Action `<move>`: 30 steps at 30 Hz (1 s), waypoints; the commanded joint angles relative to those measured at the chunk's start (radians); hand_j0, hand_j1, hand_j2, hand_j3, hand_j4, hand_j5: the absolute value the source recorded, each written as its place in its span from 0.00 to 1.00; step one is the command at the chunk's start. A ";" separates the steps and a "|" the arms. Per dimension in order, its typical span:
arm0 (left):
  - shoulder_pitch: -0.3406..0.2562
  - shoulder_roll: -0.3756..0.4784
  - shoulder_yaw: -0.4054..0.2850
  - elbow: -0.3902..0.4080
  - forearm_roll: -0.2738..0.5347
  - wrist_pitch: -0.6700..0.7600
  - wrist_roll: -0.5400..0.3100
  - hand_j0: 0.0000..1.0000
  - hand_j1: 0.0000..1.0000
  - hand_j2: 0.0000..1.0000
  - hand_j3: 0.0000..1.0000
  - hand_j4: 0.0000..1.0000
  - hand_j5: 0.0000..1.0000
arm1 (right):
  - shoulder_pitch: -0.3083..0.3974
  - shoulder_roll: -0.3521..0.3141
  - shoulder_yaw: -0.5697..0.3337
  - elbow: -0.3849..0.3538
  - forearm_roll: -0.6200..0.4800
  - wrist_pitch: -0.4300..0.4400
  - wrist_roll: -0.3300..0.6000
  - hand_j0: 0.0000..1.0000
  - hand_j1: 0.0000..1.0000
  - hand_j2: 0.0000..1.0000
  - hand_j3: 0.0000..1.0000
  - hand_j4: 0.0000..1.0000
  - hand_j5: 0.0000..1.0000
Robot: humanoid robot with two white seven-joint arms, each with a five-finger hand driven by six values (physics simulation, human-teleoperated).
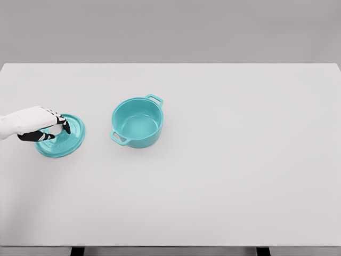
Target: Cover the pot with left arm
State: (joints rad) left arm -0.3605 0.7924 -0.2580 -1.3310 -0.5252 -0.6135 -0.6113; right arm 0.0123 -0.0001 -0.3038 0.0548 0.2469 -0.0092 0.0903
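White tabletop [224,186] fills the lower frame, bare and pale right down to its near edge at the bottom. Further up, at the left edge of the frame, the left hand [37,124] comes in from the left on its white arm and sits over a teal lid [66,141] lying flat on the table. Its dark-tipped fingers [63,125] are curled down around the middle of the lid, where a knob would be, though the hand hides that spot and I cannot tell whether they truly pinch it. The lid rests on the surface, not lifted. Just right of it, near the centre-left of the frame, stands the teal pot [137,122], upright and open, with one loop handle at its upper right and one at its lower left. Lid and pot are apart, with a strip of table between them.
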 commanded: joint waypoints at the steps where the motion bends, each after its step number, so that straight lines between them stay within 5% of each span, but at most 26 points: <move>1: 0.000 0.002 0.005 -0.004 0.007 0.003 0.000 0.54 0.54 0.54 0.54 0.54 0.54 | 0.000 0.000 0.000 0.000 0.000 0.000 0.000 1.00 1.00 1.00 1.00 1.00 1.00; 30: -0.026 0.016 0.014 -0.134 0.042 0.003 0.000 0.51 0.51 0.51 0.51 0.51 0.51 | 0.000 0.000 0.000 0.000 0.000 0.000 0.000 1.00 1.00 1.00 1.00 1.00 1.00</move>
State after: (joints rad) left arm -0.3866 0.8069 -0.2454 -1.4520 -0.4950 -0.6136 -0.6113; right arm 0.0123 -0.0001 -0.3038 0.0545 0.2469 -0.0092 0.0903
